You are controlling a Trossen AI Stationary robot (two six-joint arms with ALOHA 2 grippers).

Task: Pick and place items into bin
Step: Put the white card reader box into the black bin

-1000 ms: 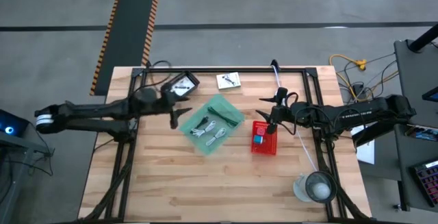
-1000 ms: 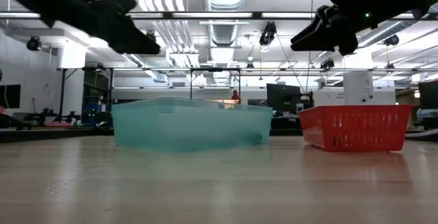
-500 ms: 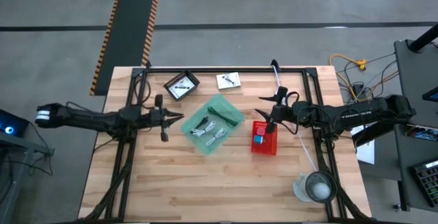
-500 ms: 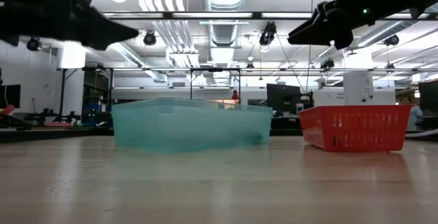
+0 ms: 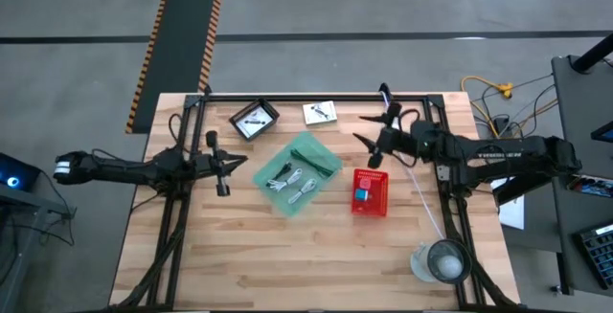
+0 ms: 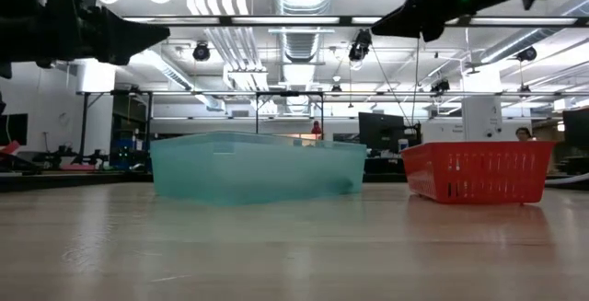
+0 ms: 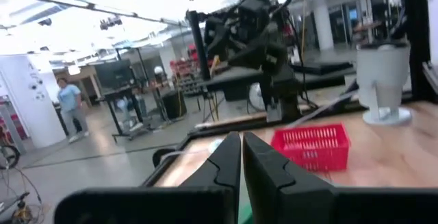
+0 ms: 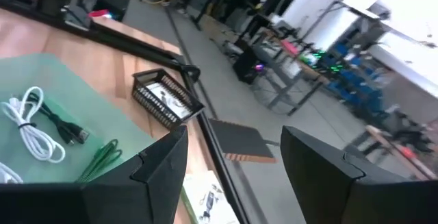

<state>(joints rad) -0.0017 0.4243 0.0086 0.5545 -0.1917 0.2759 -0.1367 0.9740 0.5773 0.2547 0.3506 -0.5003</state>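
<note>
A green see-through bin stands mid-table and holds white coiled cables, a dark cable and a green coiled cable. A black tray with small pieces and a flat white packet lie near the far edge. My left gripper hovers shut and empty, left of the bin, pointing at it. My right gripper hangs open and empty above the table, between the bin's far right corner and the red basket; its fingers frame the white packet's edge and the floor beyond.
The red basket, with a blue-and-white box inside, stands right of the bin. A clear cup sits at the near right corner. A black metal frame runs along the table's far and side edges. Bare wood lies along the near edge.
My left gripper has drawn back from the bin's far left corner toward the table's left edge, risen, levelled out and shut on nothing. My right gripper has risen and gone from over the red basket toward the far edge, staying open.
</note>
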